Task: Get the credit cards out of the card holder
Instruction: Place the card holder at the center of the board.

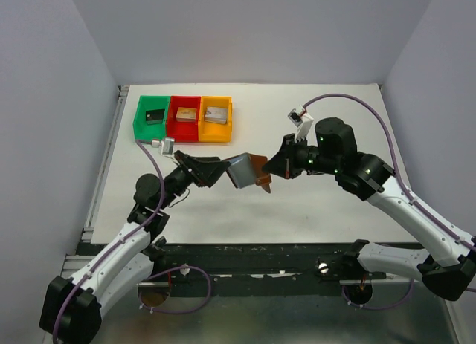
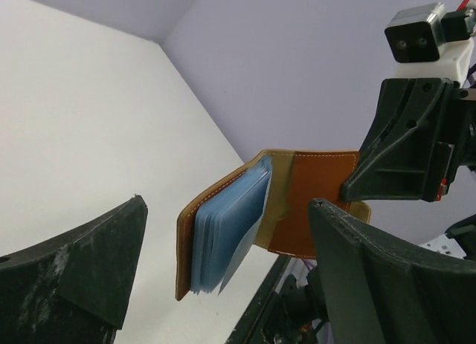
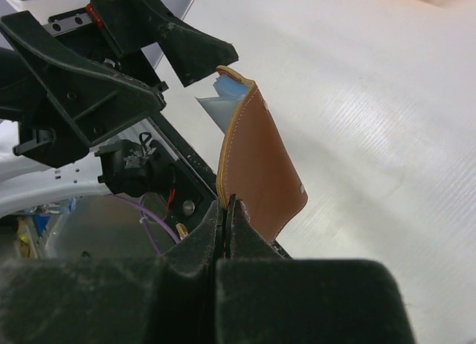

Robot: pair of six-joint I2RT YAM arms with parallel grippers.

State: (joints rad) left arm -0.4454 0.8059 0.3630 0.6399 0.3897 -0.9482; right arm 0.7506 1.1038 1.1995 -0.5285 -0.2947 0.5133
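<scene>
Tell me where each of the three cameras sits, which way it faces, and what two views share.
Top external: above and behind the robot, looking down at the table; both arms show.
Left wrist: on the left arm, facing the right arm; its open left gripper frames the card holder.
Right wrist: on the right arm, facing the left arm; its shut right gripper pinches the card holder.
Shared: all three see the card holder.
</scene>
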